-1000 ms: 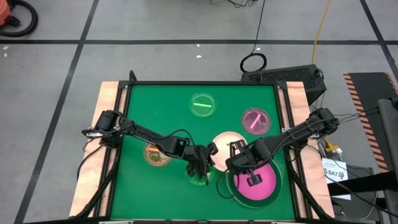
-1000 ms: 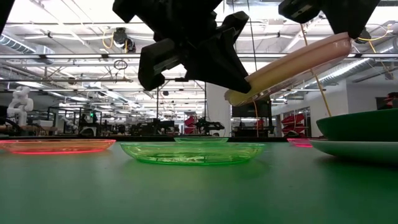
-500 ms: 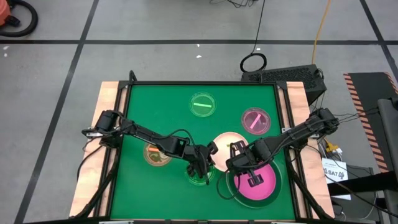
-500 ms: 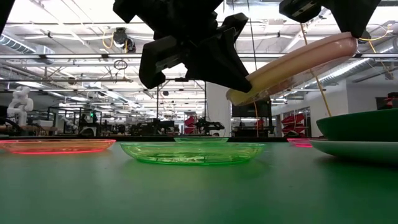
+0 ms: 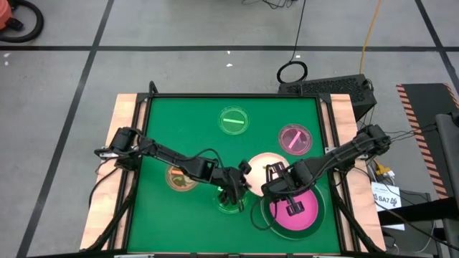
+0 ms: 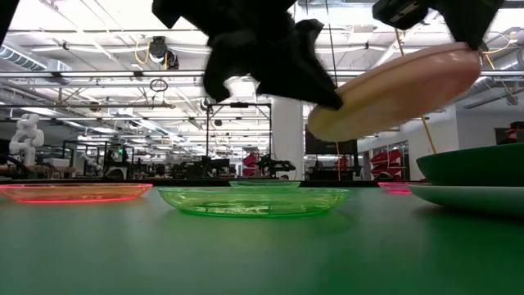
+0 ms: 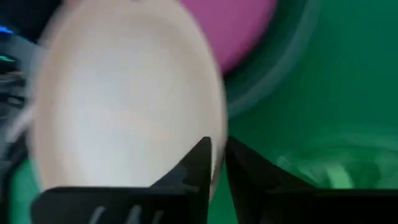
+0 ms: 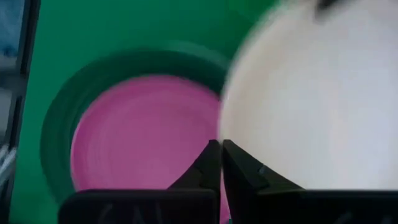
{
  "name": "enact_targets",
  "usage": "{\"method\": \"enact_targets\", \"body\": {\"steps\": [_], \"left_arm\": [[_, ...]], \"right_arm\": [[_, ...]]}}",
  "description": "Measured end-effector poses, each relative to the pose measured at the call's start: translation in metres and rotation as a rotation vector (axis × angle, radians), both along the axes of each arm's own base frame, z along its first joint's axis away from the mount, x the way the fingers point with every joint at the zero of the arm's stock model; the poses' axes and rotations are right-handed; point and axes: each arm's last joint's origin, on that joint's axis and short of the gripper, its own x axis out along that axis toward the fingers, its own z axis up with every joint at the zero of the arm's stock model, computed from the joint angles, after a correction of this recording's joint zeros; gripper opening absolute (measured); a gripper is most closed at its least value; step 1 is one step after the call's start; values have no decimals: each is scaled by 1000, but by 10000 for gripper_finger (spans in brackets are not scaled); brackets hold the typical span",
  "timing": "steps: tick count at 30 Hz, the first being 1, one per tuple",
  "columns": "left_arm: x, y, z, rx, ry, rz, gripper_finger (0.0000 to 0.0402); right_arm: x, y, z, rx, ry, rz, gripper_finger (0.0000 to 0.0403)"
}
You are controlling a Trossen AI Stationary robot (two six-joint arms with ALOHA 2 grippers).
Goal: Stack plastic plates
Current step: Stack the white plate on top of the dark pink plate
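Note:
A cream-white plate (image 5: 260,166) hangs tilted over the green table between my two grippers. My left gripper (image 5: 244,174) is at its left rim and my right gripper (image 5: 275,172) at its right rim, both shut on it. Below and to the right, a pink plate (image 5: 297,211) lies in a dark green plate (image 6: 475,164), which lies on a pale blue plate (image 6: 467,197). A small translucent green plate (image 6: 252,199) rests on the table under my left gripper. My left gripper pinches the cream-white plate's left rim (image 7: 208,130) between its two fingers, slanting down from the table's left. That is the plate's lower end (image 6: 327,123), lifted clear of the table. My right gripper pinches the plate's opposite rim (image 8: 242,134) between its two fingers, coming from above and pointing steeply down. This is the higher end (image 6: 467,57), so the plate hangs tilted between the two grippers, above the stack's edge.
A small orange plate (image 5: 181,179) lies at the left. A second small green plate (image 5: 233,120) and a small pink plate (image 5: 295,137) lie toward the far side. Bare green table lies at the far left and the near left.
My left gripper has rolled about its own pointing line. The cream-white plate has tipped with it, and the low view now shows much more of its broad underside. Both grippers have stayed where they were.

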Motion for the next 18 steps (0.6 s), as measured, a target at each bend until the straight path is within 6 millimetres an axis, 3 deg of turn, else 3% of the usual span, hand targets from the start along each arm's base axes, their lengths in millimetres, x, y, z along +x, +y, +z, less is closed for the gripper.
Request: {"method": "enact_targets", "body": {"steps": [9,18], "left_arm": [[3,-11,9,-89,-91,63,167],[5,-21,20,-181,-123,163,191]], "right_arm": [[-4,3,-1,16,45,-57,0],[-17,20,-1,7,85,-89,0]]}}
